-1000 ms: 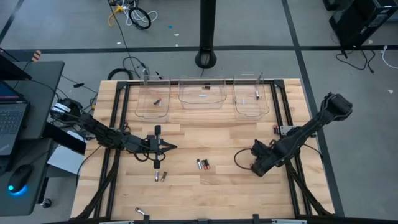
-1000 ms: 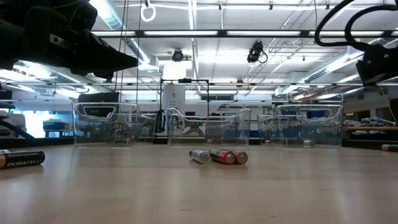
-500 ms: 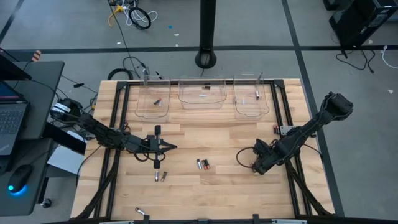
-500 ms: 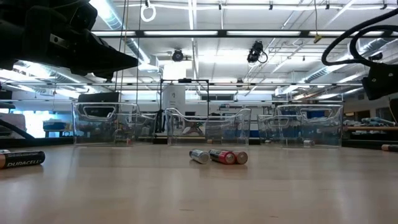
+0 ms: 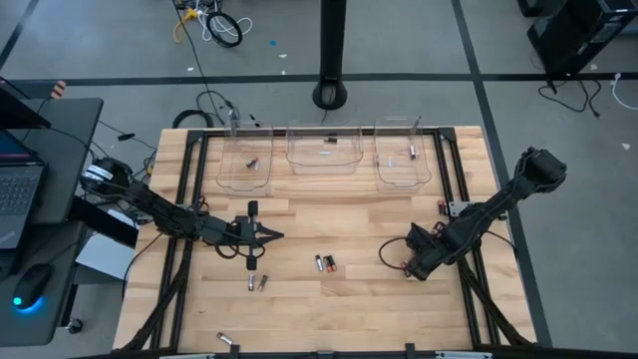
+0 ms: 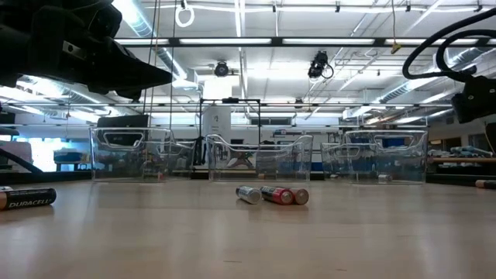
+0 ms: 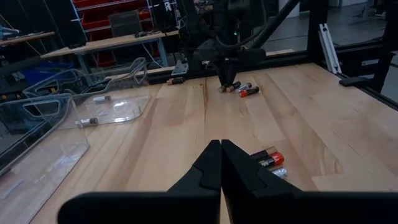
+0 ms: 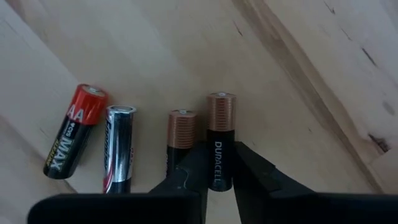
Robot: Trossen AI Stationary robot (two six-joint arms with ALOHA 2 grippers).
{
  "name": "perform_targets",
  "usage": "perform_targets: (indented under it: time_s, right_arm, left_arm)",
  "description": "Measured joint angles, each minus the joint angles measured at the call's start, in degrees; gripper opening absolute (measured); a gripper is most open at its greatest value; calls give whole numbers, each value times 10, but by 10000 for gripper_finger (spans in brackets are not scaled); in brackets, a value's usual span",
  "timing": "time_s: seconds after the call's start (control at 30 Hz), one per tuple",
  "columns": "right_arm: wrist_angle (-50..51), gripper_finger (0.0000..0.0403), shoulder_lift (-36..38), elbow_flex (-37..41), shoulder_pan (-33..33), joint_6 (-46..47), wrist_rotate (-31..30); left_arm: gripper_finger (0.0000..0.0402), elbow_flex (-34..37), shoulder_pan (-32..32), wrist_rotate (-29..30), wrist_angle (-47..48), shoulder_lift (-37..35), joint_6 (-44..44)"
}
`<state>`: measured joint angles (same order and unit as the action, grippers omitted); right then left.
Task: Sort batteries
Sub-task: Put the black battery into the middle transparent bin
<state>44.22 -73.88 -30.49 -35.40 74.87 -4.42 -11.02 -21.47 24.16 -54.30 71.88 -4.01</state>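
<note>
**A:** Right wrist view first: the right end effector (image 8: 221,180) is seen down low over a row of four batteries, and the Duracell battery (image 8: 220,142) is bracketed between its two dark fingers (image 8: 186,174).

**B:** Clamped, or only straddled?

**A:** The fingers are drawn in against the black body on both sides, so a grip on it is judged to be made or all but made. The copper end is pointed straight away from the wrist, so the long axis is laid along the fingers, not across them.

**B:** And the neighbours?

**A:** A second copper-topped battery (image 8: 181,140) is lying just beside it, parallel, close against one finger. A silver battery (image 8: 118,149) and a red-capped AA battery (image 8: 73,132) are set farther along the same row.

**B:** Where is that on the desk?

**A:** From the high view, the right end effector (image 5: 411,267) is placed near the desk's right edge. The left end effector (image 5: 274,236) is held together, empty, left of centre, so the right arm is clearly the nearer one. A straight lift is judged to be what is needed, with the neighbouring battery at risk of being dragged along.
</note>
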Motion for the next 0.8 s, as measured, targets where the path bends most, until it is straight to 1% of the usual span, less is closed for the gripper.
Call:
perform_targets:
  time_s: [0.27, 0.5, 0.67, 0.8]
  right_arm:
    - [21, 60, -2, -42, 0, -16, 4]
    - [67, 60, -2, -102, 10, -42, -26]
    - [107, 60, -2, -164, 55, -98, -64]
    - [114, 60, -1, -211, 127, -191, -91]
  left_arm:
    - [10, 0, 0, 1, 0, 0, 0]
    - [10, 0, 0, 1, 0, 0, 0]
    - [10, 0, 0, 1, 0, 0, 0]
    - [10, 0, 0, 1, 0, 0, 0]
